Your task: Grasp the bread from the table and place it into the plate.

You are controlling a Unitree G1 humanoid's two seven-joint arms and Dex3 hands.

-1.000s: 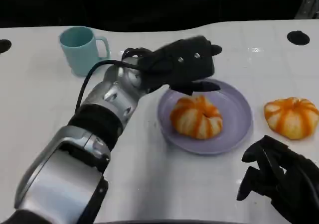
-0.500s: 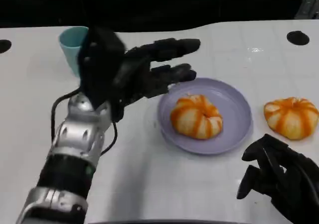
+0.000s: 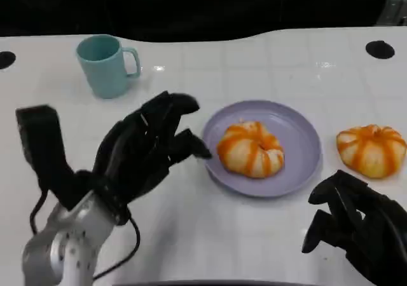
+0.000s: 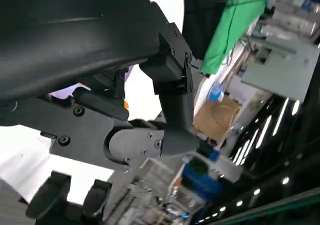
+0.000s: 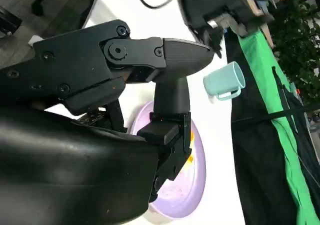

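One orange-and-white striped bread (image 3: pixel 250 149) lies in the lilac plate (image 3: pixel 299 124) at the table's middle. A second, similar bread (image 3: pixel 372 149) sits on the table to the plate's right. My left hand (image 3: pixel 143 152) hovers just left of the plate with its fingers mostly closed and nothing in them; the fingertips point toward the plate's rim without touching the bread. My right hand (image 3: pixel 353 232) stays low at the near right, below the second bread, holding nothing. The right wrist view shows the plate (image 5: pixel 192 185) beyond my right hand's fingers (image 5: pixel 170 100).
A teal mug (image 3: pixel 105 65) stands at the back left, also seen in the right wrist view as the mug (image 5: pixel 225 81). Round black holes (image 3: pixel 380 48) mark the white tabletop's far corners. The table's back edge meets a dark background.
My left hand has drawn back from over the plate toward the near left and turned, fingers now closing. The bread stays in the plate. The right hand has not moved.
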